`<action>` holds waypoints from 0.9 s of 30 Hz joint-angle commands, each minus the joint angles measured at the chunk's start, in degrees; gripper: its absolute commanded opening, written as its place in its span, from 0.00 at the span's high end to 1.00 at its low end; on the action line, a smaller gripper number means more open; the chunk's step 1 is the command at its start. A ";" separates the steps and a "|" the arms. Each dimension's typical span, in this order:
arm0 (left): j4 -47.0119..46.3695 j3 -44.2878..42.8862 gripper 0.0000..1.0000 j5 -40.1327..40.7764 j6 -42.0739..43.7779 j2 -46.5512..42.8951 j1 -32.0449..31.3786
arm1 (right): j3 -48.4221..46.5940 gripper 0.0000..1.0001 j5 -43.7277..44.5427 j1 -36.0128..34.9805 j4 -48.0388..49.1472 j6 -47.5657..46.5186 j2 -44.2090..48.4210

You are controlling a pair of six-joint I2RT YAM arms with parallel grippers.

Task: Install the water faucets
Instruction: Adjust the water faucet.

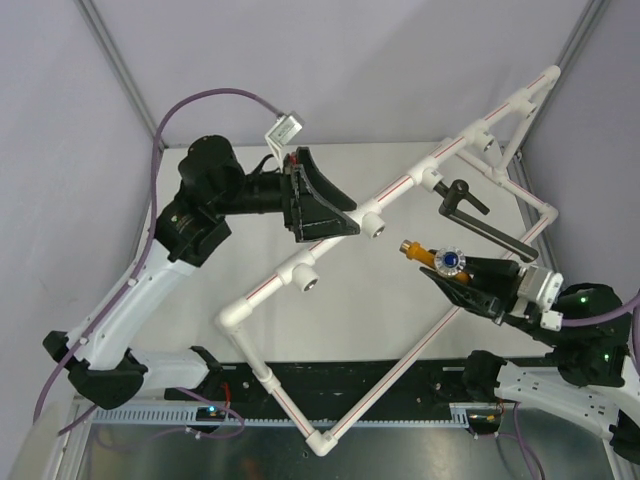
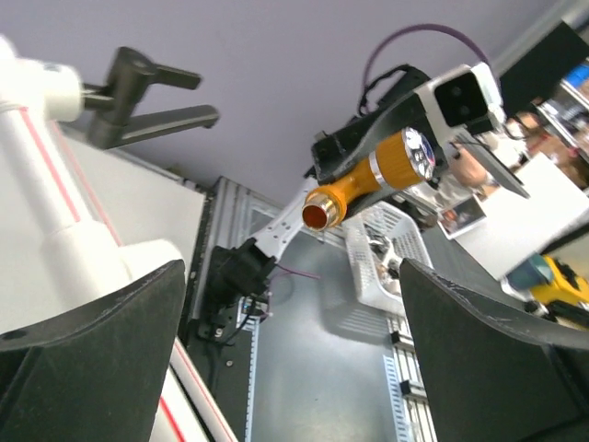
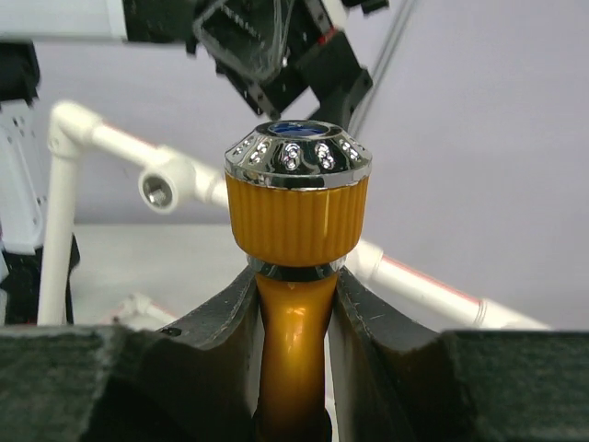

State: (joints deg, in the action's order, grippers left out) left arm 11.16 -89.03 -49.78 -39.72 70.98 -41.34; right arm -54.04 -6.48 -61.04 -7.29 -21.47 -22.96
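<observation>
The orange-brass tap (image 1: 428,254) with its silver-blue knob (image 1: 451,261) is held in the air by my right gripper (image 1: 445,272), in front of the white pipe frame (image 1: 262,291). In the right wrist view the gripper (image 3: 294,285) is shut on the tap's stem (image 3: 293,341), just below the knob (image 3: 297,157). The black tap (image 1: 470,204) with its long arm sits on the frame's upper right pipe. My left gripper (image 1: 322,205) is open beside the frame's middle pipe, and its fingers (image 2: 92,359) hold nothing. The left wrist view shows the orange tap (image 2: 368,180) and the black tap (image 2: 147,101).
Open round sockets face out of the frame (image 1: 312,283), (image 1: 378,230), and one shows in the right wrist view (image 3: 158,191). A black base strip (image 1: 330,385) runs along the near edge. A white basket (image 2: 382,253) stands beyond the table. Grey walls close the back and sides.
</observation>
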 commanded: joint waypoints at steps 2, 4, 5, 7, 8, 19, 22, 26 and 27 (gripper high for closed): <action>20.09 -5.57 0.00 10.81 14.57 -0.72 1.01 | -2.09 1.00 5.04 -0.21 -8.66 -3.57 0.01; 24.87 -6.42 0.00 13.82 17.57 -0.64 1.00 | -2.11 1.00 6.05 -0.22 -10.10 -4.78 -0.11; 26.41 -6.24 0.00 14.71 18.67 -0.74 1.00 | -2.12 1.00 7.28 -0.22 -10.72 -5.50 -0.22; 28.71 -5.73 0.00 16.14 20.03 -1.21 0.98 | -2.10 1.00 9.16 -0.22 -11.76 -7.07 -0.39; 29.56 -5.42 0.00 17.23 20.60 -1.51 0.90 | -2.07 1.00 9.93 -0.22 -12.12 -7.69 -0.49; 36.81 -5.17 0.00 26.18 24.74 -0.35 -5.34 | 0.48 1.00 13.53 -0.26 -7.17 -12.36 -2.31; 37.33 -4.78 0.00 26.70 25.11 0.40 -7.07 | 1.76 1.00 14.17 -0.35 -4.69 -14.19 -2.35; 37.36 -4.54 0.02 25.89 25.30 0.83 -7.92 | 3.68 1.00 14.47 -1.01 -2.96 -20.08 -2.35; 37.40 -4.56 0.05 25.62 25.30 1.05 -7.99 | 4.30 1.00 14.43 -1.32 -2.76 -22.51 -2.39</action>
State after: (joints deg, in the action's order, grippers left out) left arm 47.20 -93.17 -24.69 -16.38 71.22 -48.42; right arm -51.18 6.63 -61.34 -15.42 -36.12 -25.04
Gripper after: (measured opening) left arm 0.986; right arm 0.338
